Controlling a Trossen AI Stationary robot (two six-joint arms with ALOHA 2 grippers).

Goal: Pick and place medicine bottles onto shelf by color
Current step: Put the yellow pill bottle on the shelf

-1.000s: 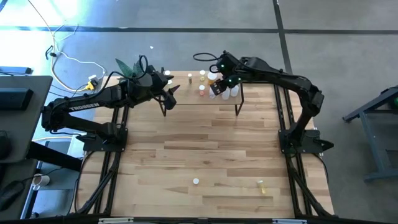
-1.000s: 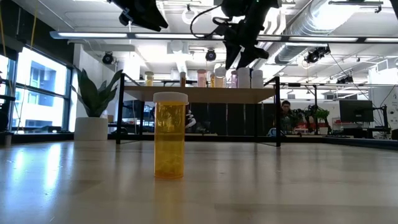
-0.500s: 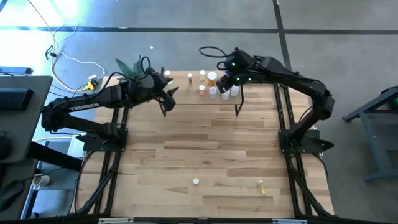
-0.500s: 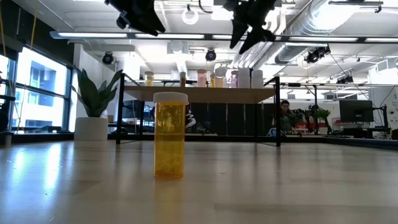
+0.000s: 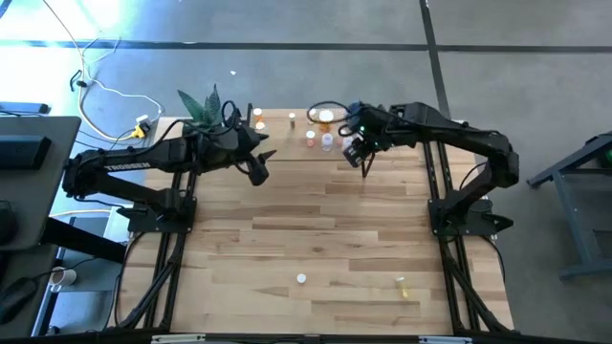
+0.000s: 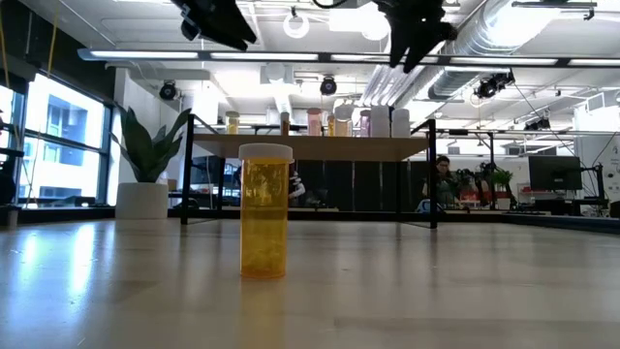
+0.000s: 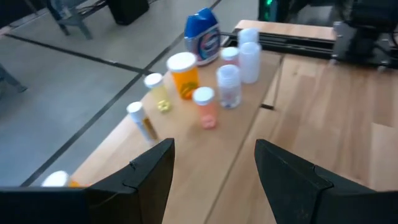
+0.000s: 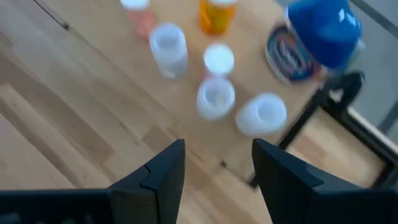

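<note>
The shelf [image 5: 287,143] stands at the table's far middle on thin dark legs. Several medicine bottles stand on it. Among them are a blue one [image 7: 202,28], an orange one [image 7: 183,74], a pink one [image 7: 205,106] and white ones [image 8: 214,96]. A yellow bottle with a white cap [image 6: 264,211] stands upright on the table near the front edge. My left gripper [image 5: 260,167] hangs open above the shelf's left near corner. My right gripper [image 5: 359,153] hangs open high above the shelf's right near corner. Neither has anything between its fingers.
A potted green plant [image 5: 201,103] stands at the far left beside the shelf. A small yellow vial [image 5: 403,284] lies on the table near the front right. Bare wooden tabletop [image 5: 306,220] stretches between the shelf and the front edge.
My right gripper has risen from just above the shelf's bottles and gone toward the table's right and near edges, still open. My left gripper has shifted a little toward the near edge.
</note>
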